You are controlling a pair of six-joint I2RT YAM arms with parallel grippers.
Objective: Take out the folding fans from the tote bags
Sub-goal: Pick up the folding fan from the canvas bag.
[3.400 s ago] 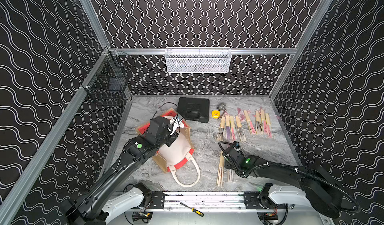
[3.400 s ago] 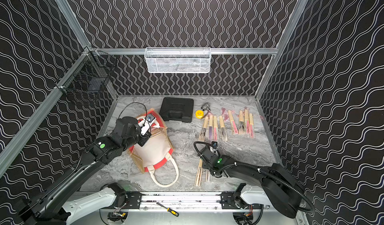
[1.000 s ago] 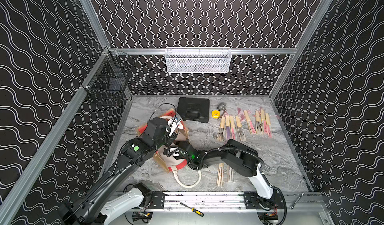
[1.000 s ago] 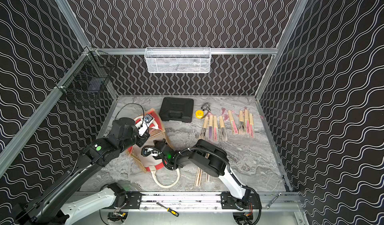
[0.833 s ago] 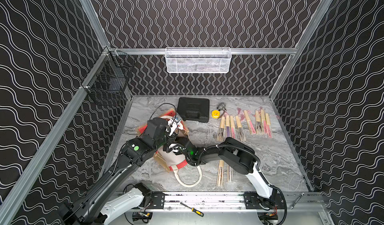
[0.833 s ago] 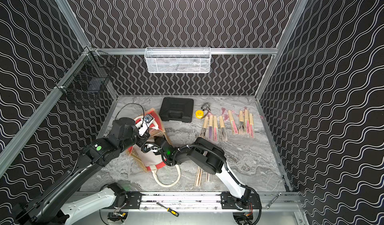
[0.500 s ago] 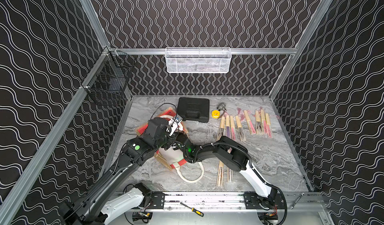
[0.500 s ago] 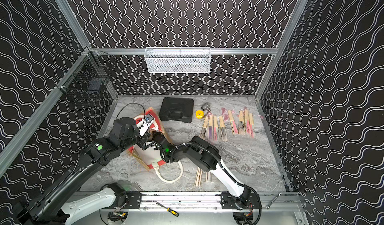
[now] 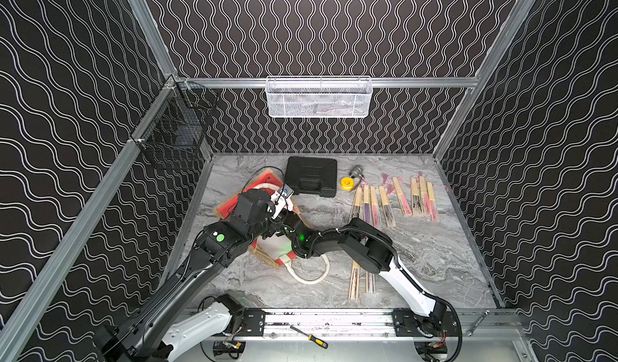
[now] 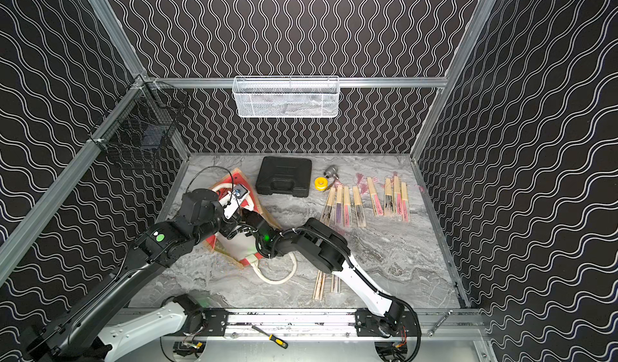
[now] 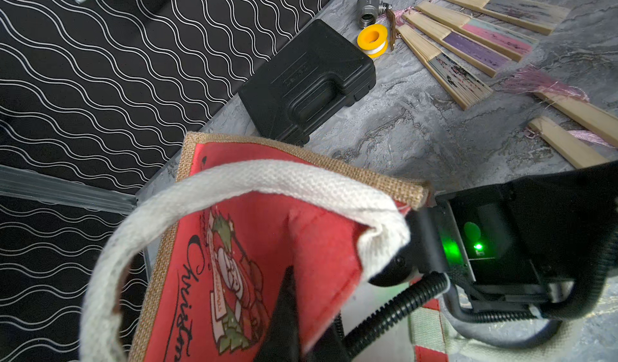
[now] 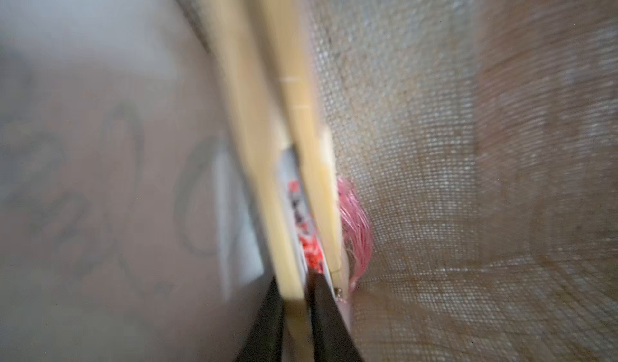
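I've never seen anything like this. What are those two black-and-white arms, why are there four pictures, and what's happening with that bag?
These are two robot arms on a rail, each ending in a two-finger clamp called a gripper. Both top views look down on everything from overhead; the other two pictures come from small cameras on the wrists. On the grey table lie a black case, a yellow tape roll, a metal valve and a row of closed fans. The left gripper pinches the edge of the bag, holding it open. The right gripper, reaching inside, is shut on the bamboo rib of one fan.
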